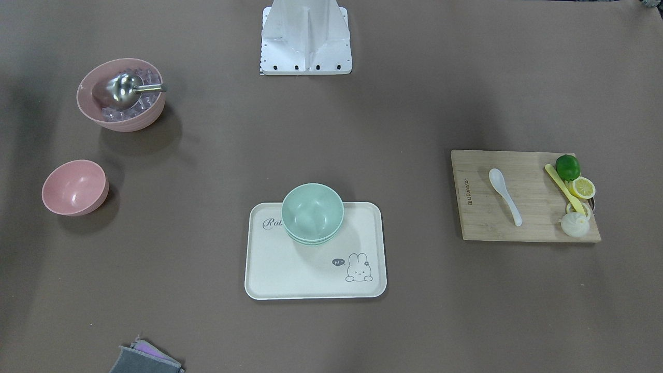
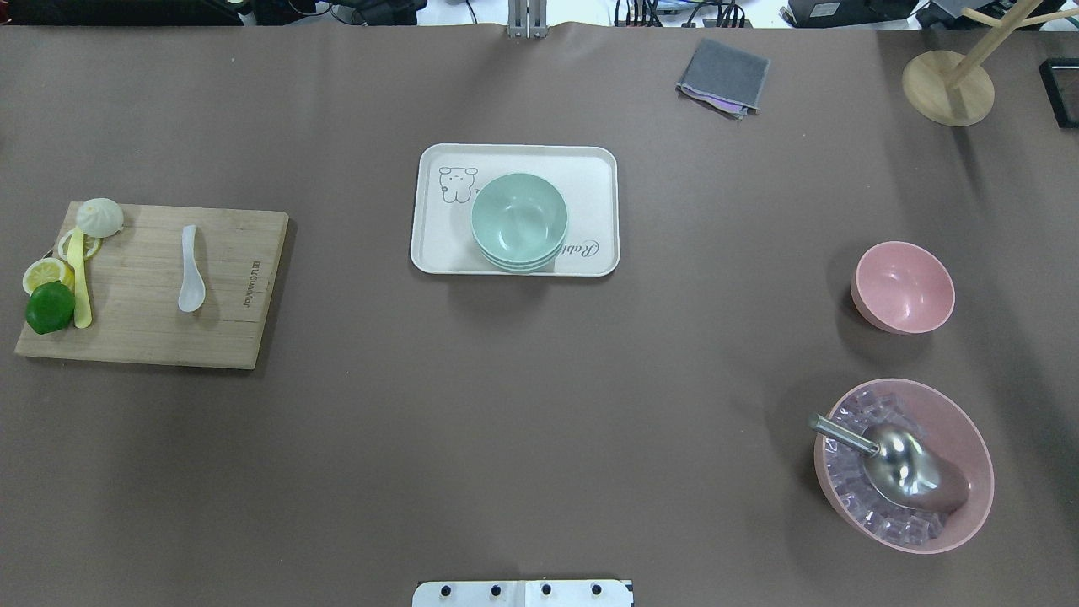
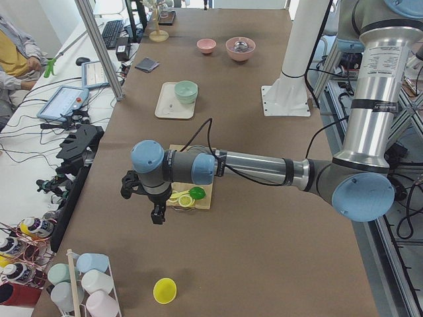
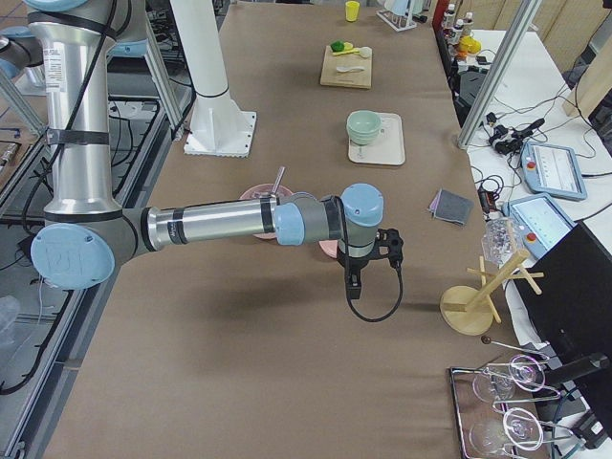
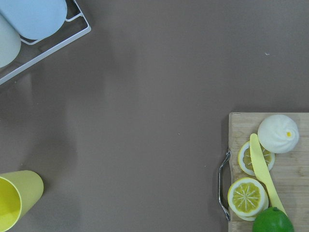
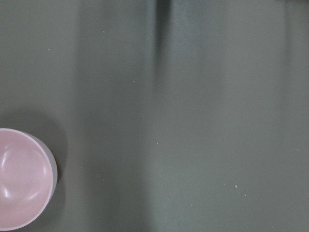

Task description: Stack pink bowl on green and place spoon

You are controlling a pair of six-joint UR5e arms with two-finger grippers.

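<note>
A small pink bowl (image 2: pixel 904 287) stands empty on the brown table, at the left in the front-facing view (image 1: pixel 75 187) and at the lower left edge of the right wrist view (image 6: pixel 21 179). Green bowls (image 2: pixel 518 221) sit nested on a cream tray (image 2: pixel 590 169). A white spoon (image 2: pixel 190 270) lies on a wooden cutting board (image 2: pixel 143 337). My left gripper (image 3: pixel 157 214) hangs above the table just past the board's end. My right gripper (image 4: pixel 354 282) hangs near the small pink bowl. Both show only in side views, so I cannot tell if they are open or shut.
A large pink bowl (image 2: pixel 961 438) holds ice cubes and a metal scoop (image 2: pixel 902 459). A lime (image 2: pixel 49 307), lemon slices, a yellow knife and a bun share the board. A grey cloth (image 2: pixel 723 76), a wooden stand (image 2: pixel 948 84), a yellow cup (image 5: pixel 14 200) and a cup rack are nearby.
</note>
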